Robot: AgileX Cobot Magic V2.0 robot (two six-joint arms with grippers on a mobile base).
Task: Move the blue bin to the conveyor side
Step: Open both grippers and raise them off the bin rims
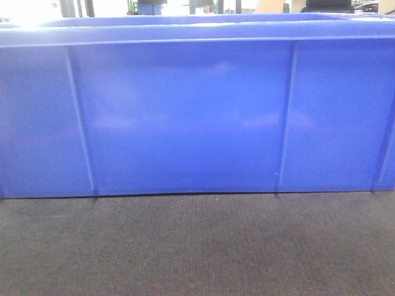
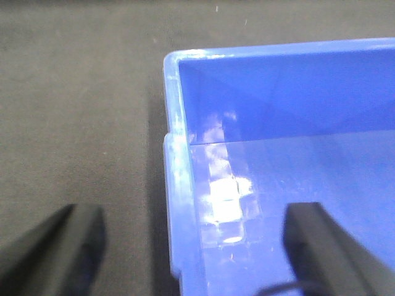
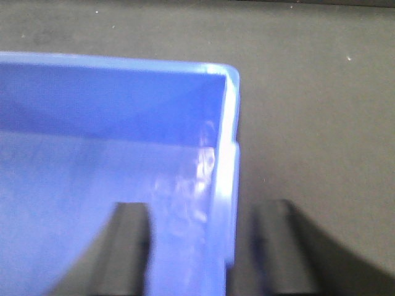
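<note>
The blue bin (image 1: pixel 185 117) fills the front view and stands on the dark-grey woven belt of the conveyor side (image 1: pixel 197 246). In the left wrist view my left gripper (image 2: pixel 191 213) is open astride the blue bin's (image 2: pixel 296 92) left wall near a corner. One finger (image 2: pixel 74 246) is outside over the belt (image 2: pixel 74 92) and the other (image 2: pixel 315 240) is inside. In the right wrist view my right gripper (image 3: pixel 203 206) is open astride the blue bin's (image 3: pixel 92 105) right wall. Its inner finger (image 3: pixel 129 246) is in the bin and its outer finger (image 3: pixel 281 246) is over the belt (image 3: pixel 308 92). The bin looks empty.
Beyond the bin's top rim, the front view shows a bright background with dark upright posts (image 1: pixel 80 6) and a dark shape (image 1: pixel 327 6) at the back right. Belt surface stretches out on both sides of the bin.
</note>
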